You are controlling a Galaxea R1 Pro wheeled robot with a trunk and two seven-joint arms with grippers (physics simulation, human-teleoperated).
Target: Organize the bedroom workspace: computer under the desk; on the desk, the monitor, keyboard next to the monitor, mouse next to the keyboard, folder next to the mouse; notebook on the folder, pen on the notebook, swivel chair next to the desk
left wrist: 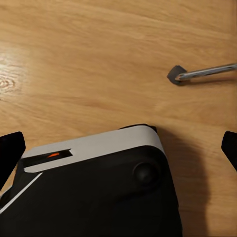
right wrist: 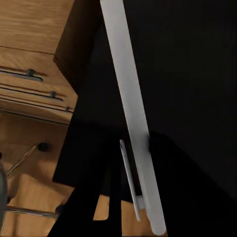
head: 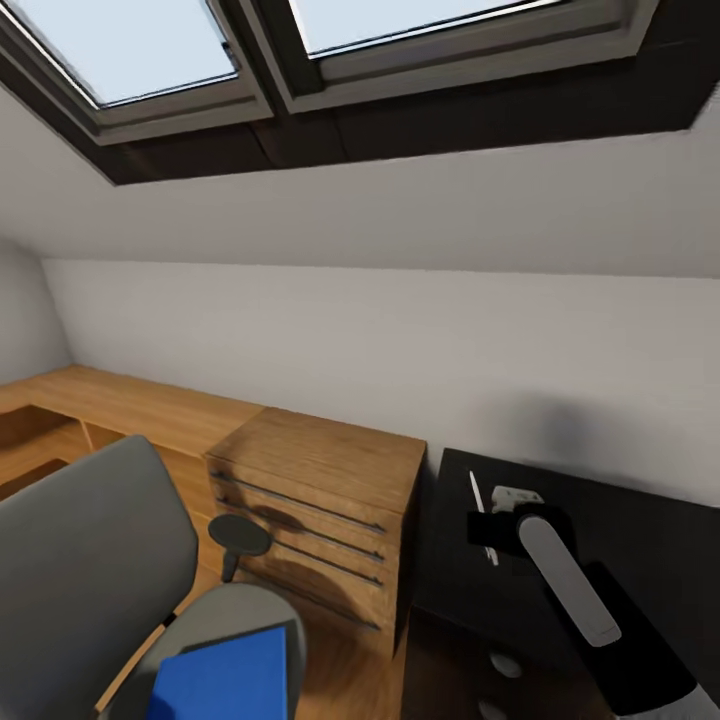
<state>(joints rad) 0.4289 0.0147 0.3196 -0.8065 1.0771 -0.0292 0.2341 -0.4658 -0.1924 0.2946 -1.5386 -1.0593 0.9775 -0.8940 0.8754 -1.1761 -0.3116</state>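
Note:
The grey swivel chair stands at the lower left of the head view, with the blue folder lying flat on its seat. To the right is the black desk. My right gripper hovers over the desk's left part, shut on a slim white pen. In the right wrist view the pen runs lengthwise between the dark fingers, its clip showing, above the desk top. My left gripper hangs low and open over the wooden floor, its black fingertips far apart.
A wooden drawer chest stands between the chair and the desk, against a low wooden ledge under the sloped wall. The chair's round armrest juts toward the chest. A chair leg with its caster lies near my base.

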